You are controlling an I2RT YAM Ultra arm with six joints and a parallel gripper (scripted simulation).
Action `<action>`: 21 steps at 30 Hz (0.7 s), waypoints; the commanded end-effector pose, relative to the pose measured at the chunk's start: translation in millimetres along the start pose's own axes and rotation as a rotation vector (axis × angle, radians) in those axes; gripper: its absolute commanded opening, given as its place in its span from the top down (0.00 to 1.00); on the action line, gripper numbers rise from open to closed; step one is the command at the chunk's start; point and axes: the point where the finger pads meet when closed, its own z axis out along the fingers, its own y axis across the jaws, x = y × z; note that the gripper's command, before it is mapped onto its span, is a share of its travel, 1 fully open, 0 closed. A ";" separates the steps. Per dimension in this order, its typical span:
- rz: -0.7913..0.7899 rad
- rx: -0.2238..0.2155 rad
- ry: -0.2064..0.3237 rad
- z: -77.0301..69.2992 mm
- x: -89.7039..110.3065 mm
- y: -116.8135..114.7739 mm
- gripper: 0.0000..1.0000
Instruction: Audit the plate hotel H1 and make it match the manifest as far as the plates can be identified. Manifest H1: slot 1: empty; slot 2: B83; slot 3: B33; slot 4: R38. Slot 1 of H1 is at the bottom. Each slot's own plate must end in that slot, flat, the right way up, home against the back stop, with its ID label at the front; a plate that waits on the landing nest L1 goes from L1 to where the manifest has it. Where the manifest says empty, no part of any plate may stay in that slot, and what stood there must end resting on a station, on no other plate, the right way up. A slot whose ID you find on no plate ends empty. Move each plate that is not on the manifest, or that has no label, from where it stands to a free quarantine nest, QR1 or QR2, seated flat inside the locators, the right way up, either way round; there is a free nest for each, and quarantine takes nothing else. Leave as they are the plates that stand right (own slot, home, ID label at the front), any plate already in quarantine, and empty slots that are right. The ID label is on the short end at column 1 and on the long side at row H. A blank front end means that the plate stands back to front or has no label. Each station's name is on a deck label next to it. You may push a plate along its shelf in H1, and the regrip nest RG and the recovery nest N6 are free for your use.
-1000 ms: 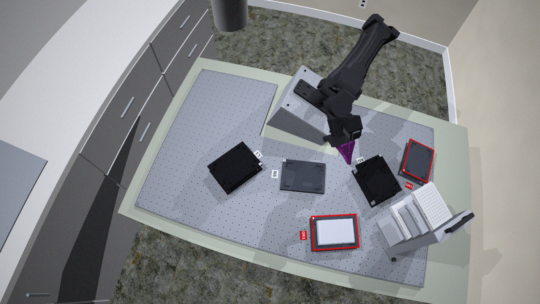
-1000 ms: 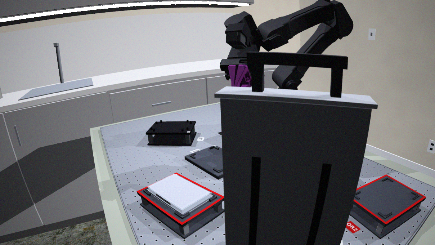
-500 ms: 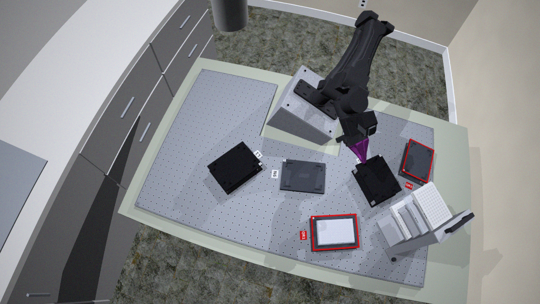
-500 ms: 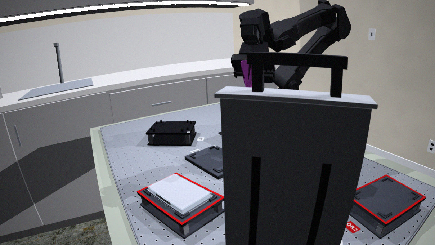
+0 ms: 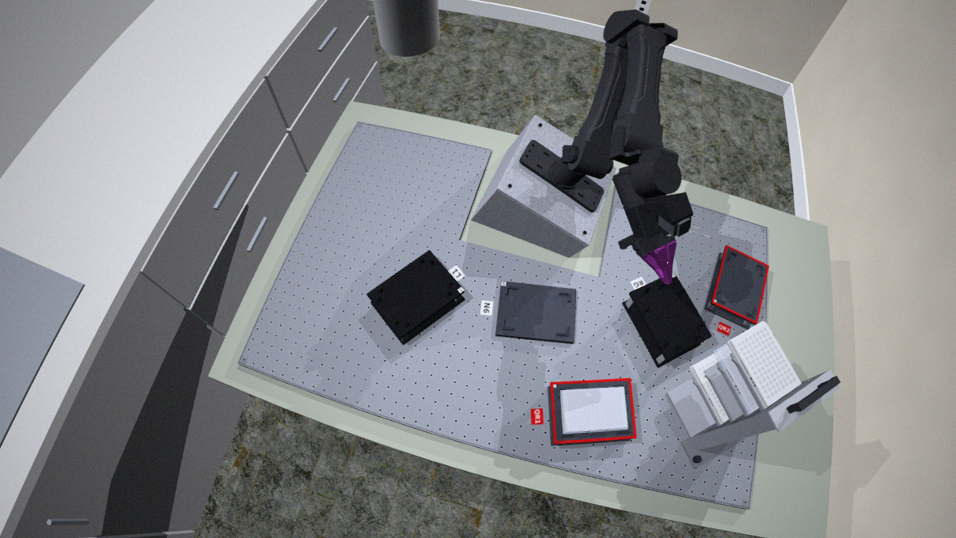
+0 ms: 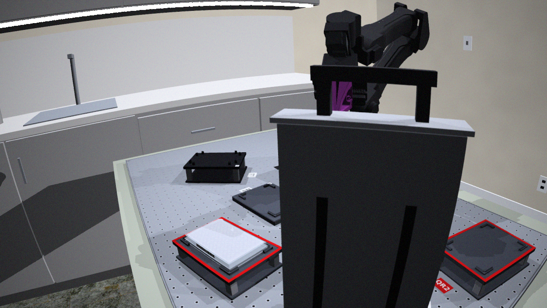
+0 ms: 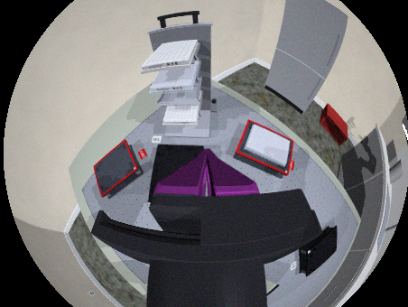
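Top view: pincer (image 5: pixel 661 279), purple fingers pressed together, holding nothing, tip over the near-base edge of RG nest (image 5: pixel 669 320). Plate hotel H1 (image 5: pixel 756 417) sits past RG, further from arm base, toward the far right corner of counter (image 5: pixel 374 220). Line base → pincer → RG → H1 runs roughly straight, so the hotel lies ahead of the pincer along its pointing direction. Top plate (image 5: pixel 762 364) visible in H1, white, well grid up; lower shelves stepped out below it toward RG. QR2 (image 5: pixel 739 284) just right of the pincer, no plate on it. QR1 (image 5: pixel 592 408) carries a white plate (image 5: pixel 593 408). L1 (image 5: pixel 415 295) and N6 (image 5: pixel 535 310) well apart to the left, no plates seen.

Exterior view: H1 seen from its back panel (image 6: pixel 367 214), slots hidden. Pincer (image 6: pixel 341 95) shows behind the carry handle (image 6: pixel 373 74), i.e. on the open front side.

Wrist view: H1 front (image 7: pixel 207 58) dead ahead-up, well apart from fingers. Three white plates stacked on shelves, short ends facing the pincer; labels too small to read. Judgement: next move is an approach along that axis, fingers must spread first.
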 end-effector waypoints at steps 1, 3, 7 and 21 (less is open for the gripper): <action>0.002 0.053 -0.039 -4.0 -17.6 6.1 1.00; 0.003 0.053 -0.040 -3.2 -18.1 12.7 1.00; 0.006 0.052 -0.041 -2.1 -18.9 22.6 1.00; 0.019 0.054 -0.020 8.2 -16.5 63.3 1.00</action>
